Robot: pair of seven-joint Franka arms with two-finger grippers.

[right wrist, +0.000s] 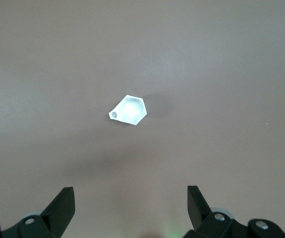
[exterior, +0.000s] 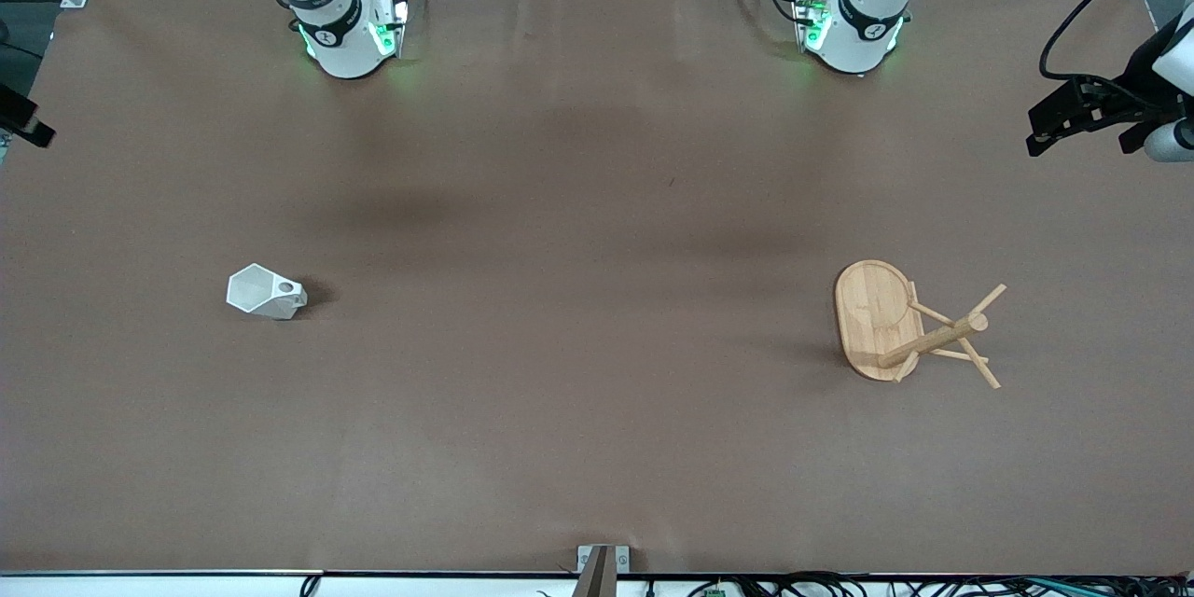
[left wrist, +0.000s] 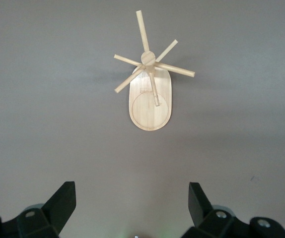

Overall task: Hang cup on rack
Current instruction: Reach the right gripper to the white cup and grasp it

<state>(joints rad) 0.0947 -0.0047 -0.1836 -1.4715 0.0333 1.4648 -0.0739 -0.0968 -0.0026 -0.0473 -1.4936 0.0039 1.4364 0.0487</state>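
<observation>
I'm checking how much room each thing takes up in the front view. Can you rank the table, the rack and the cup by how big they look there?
1. Table, by far the largest.
2. Rack, toward the left arm's end.
3. Cup, toward the right arm's end, clearly smallest.

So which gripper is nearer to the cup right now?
Right. The right gripper hangs open, high over the table with the cup below it. The left gripper, also open, is up over the rack at the left arm's end of the table.
</observation>
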